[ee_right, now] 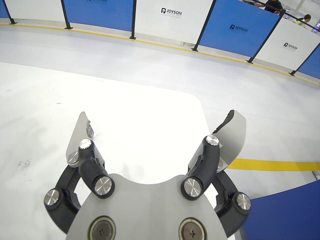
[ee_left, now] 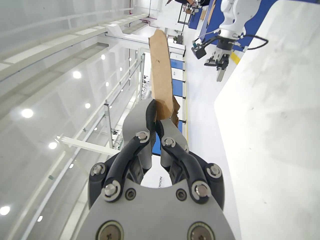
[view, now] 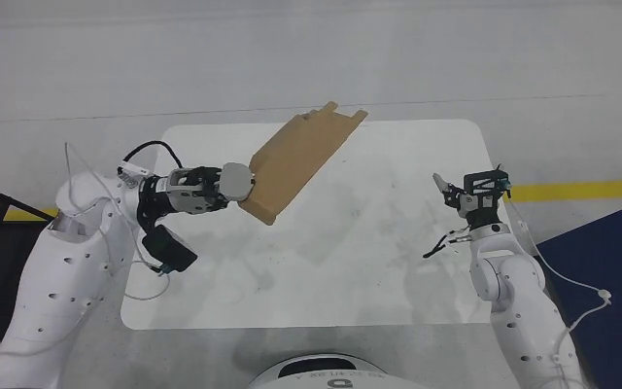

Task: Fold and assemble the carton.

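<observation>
Flat brown cardboard carton (view: 303,156), not yet folded, hangs in the grip of the left gripper (view: 245,183) over the left part of the white rounded-corner table (view: 389,263). At the left, the gripper's grey fingers (view: 236,181) are pinched hard on the sheet's near corner. From there the carton runs diagonally away and to the right, and its notched flap end reaches past the table's far edge. The left wrist view shows the carton (ee_left: 161,71) almost edge-on, with the left gripper (ee_left: 156,118) pressing its dark pads (ee_left: 150,116) against both faces and the sheet raised apart from the table (ee_left: 275,106). Faint scuff marks dot the table's middle. At the table's right edge the right gripper (view: 468,181) hovers with its fingers spread wide and nothing between them. Its own wrist view shows the right gripper (ee_right: 157,116) above the table (ee_right: 130,116) near a rounded corner. A yellow floor line (view: 573,190) runs beyond it.
</observation>
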